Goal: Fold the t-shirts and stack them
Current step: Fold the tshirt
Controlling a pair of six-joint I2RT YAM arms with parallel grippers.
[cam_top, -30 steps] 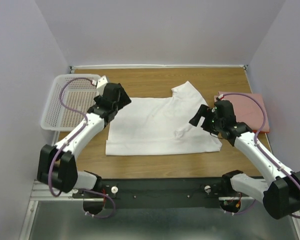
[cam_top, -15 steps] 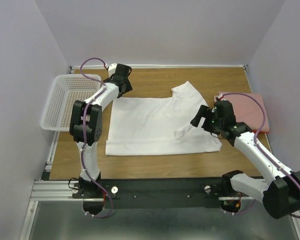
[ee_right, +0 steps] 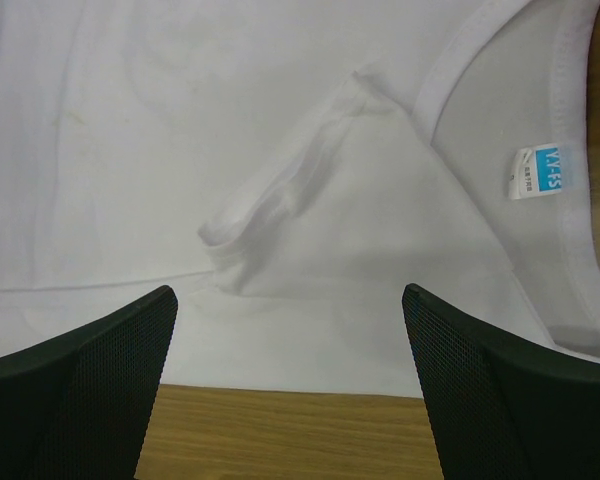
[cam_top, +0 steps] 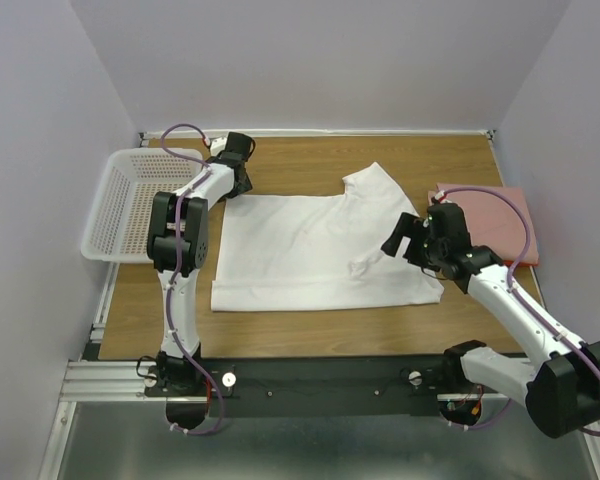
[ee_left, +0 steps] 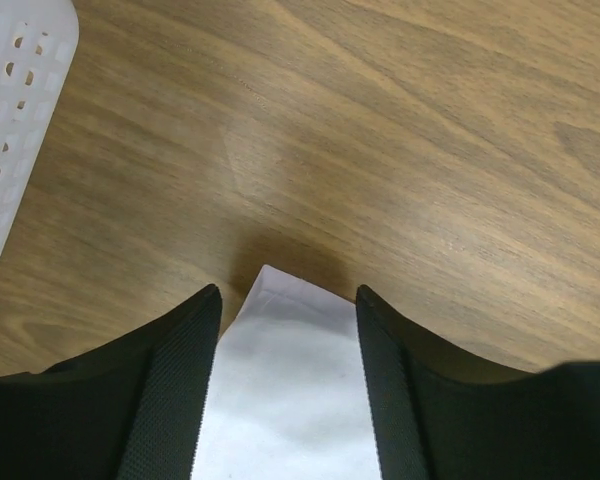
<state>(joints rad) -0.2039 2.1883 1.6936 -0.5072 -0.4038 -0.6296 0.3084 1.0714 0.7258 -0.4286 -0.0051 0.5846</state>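
A white t-shirt [cam_top: 320, 250] lies spread flat on the middle of the wooden table, with one sleeve pointing to the far side. My left gripper [cam_top: 236, 183] reaches down at its far left corner. In the left wrist view that corner [ee_left: 280, 380] lies between the two fingers of the left gripper [ee_left: 288, 295], which stand apart, partly narrowed. My right gripper [cam_top: 400, 236] hovers wide open over the shirt's right side. In the right wrist view the right gripper [ee_right: 289, 294] looks down on a wrinkle [ee_right: 270, 205] and the collar [ee_right: 480, 60]. A folded pink t-shirt [cam_top: 500, 215] rests at the right edge.
A white perforated basket [cam_top: 130, 200] stands at the table's left edge, close beside the left arm; its rim [ee_left: 20, 100] shows in the left wrist view. Walls close in the table on three sides. Bare wood [cam_top: 310, 335] runs along the near side.
The left arm has come down to the shirt's far left corner, and its jaws have narrowed around that corner. The right arm has stayed put.
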